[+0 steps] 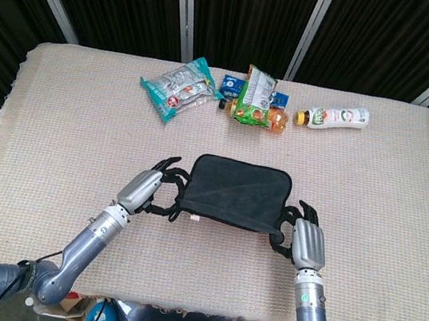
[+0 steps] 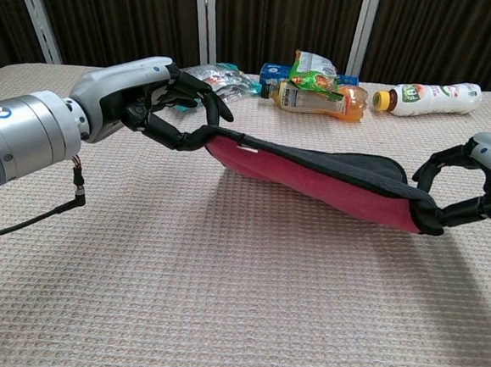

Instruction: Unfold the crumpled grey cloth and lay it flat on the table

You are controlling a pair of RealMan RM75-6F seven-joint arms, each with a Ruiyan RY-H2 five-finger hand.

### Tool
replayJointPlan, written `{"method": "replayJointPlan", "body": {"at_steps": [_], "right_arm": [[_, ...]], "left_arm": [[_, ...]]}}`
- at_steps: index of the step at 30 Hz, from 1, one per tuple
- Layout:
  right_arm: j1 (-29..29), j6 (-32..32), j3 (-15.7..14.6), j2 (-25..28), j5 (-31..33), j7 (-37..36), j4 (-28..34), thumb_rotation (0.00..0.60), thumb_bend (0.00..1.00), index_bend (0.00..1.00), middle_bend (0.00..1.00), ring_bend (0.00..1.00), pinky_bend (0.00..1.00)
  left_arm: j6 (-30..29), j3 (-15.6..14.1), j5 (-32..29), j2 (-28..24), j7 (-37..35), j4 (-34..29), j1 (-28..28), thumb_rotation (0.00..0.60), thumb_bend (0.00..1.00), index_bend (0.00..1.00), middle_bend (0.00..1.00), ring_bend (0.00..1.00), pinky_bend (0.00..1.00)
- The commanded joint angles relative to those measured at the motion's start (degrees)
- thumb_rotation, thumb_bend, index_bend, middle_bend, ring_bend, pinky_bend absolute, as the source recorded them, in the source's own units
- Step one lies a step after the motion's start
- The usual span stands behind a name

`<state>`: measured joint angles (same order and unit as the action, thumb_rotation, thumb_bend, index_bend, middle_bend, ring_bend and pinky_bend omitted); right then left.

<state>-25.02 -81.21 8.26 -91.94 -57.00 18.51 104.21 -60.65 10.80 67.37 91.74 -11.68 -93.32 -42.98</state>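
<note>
The grey cloth (image 1: 235, 192) hangs stretched between my two hands just above the table; its underside shows red in the chest view (image 2: 330, 190). My left hand (image 1: 148, 189) pinches the cloth's near left corner, seen in the chest view as the left hand (image 2: 150, 99). My right hand (image 1: 305, 240) grips the near right corner, and the chest view shows the right hand (image 2: 475, 189) at the frame's right edge. The cloth's far edge sags toward the table.
Along the table's back lie a silver snack bag (image 1: 178, 87), a green snack packet (image 1: 255, 95), an orange drink bottle (image 1: 273, 118), a small blue box (image 1: 231, 82) and a white bottle (image 1: 336, 116). The woven beige tablecloth (image 1: 63, 146) covers the table.
</note>
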Motion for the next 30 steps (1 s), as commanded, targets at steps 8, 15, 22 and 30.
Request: {"method": "replayJointPlan", "body": {"at_steps": [8, 15, 22, 30], "right_arm": [[2.2, -0.4, -1.6, -0.5, -1.6, 0.7, 1.4, 0.6, 0.6, 0.69, 0.32, 0.09, 0.08], [3.8, -0.3, -2.6, -1.7, -2.4, 0.4, 0.4, 0.6, 0.6, 0.69, 0.32, 0.09, 0.08], [5.3, 0.3, -3.8, -2.4, -3.2, -0.5, -0.7, 0.6, 0.6, 0.69, 0.32, 0.09, 0.08], [6.6, 0.9, -4.9, -2.8, -4.8, -0.7, -0.7, 0.6, 0.6, 0.69, 0.32, 0.09, 0.08]], "left_arm": [[-0.1, -1.2, 2.5, -0.6, -0.8, -1.5, 1.9, 0.6, 0.58, 0.56, 0.28, 0.03, 0.04], [0.3, -2.5, 3.3, 0.4, -1.4, -1.1, 3.3, 0.6, 0.58, 0.56, 0.28, 0.03, 0.04], [0.5, -3.5, 4.0, 1.2, -2.8, -0.6, 4.7, 0.6, 0.58, 0.56, 0.28, 0.03, 0.04], [0.7, -4.6, 5.4, 1.1, -3.7, -0.8, 6.2, 0.6, 0.58, 0.56, 0.28, 0.03, 0.04]]}}
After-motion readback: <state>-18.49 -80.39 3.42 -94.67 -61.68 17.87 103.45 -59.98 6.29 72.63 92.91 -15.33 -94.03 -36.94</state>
